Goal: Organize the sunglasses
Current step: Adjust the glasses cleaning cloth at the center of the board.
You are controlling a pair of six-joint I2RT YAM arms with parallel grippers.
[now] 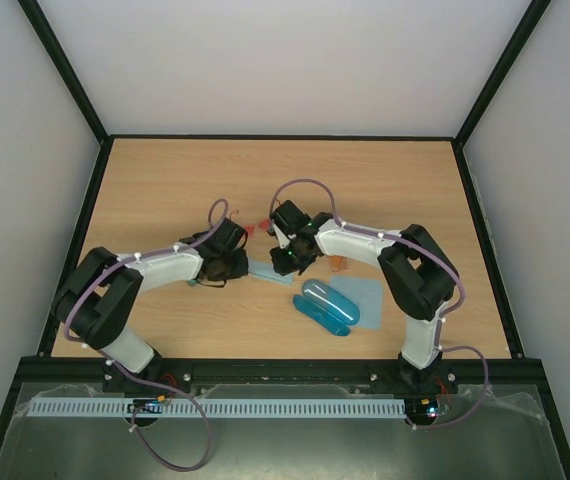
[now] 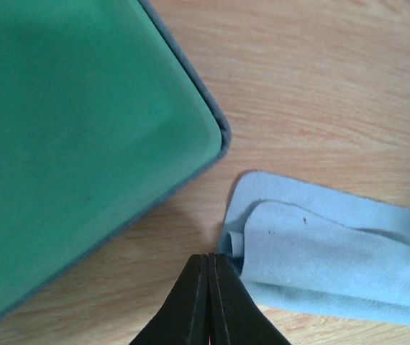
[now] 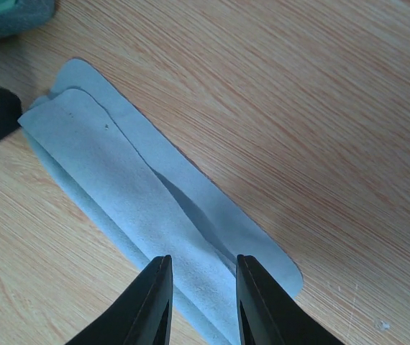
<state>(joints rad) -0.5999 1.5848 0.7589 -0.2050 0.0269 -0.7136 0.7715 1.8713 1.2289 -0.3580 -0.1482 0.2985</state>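
Sunglasses: one red pair (image 1: pixel 256 230), one orange pair (image 1: pixel 339 264); left fingers (image 2: pixel 198 309) clenched, right fingers (image 3: pixel 155 302) apart.

Soft, even light falls from overhead. The white walls (image 1: pixel 285 60) glow bright and the table (image 1: pixel 165 180) takes no hard glare. From above, the left arm (image 1: pixel 155 268) and right arm (image 1: pixel 365 240) cast only faint, short shadows. The blue case (image 1: pixel 327 303) carries a pale sheen, and the red-pink sunglasses (image 1: pixel 256 229) are too small to read sharply.

In the left wrist view the green case (image 2: pixel 83 129) at ten o'clock is blurred, with a dim shadow along its lower edge. The left gripper (image 2: pixel 210 260) is a black silhouette at six o'clock.

In the right wrist view the cloth (image 3: pixel 133 194) looks crisp, and a shadow darkens the table at ten o'clock.
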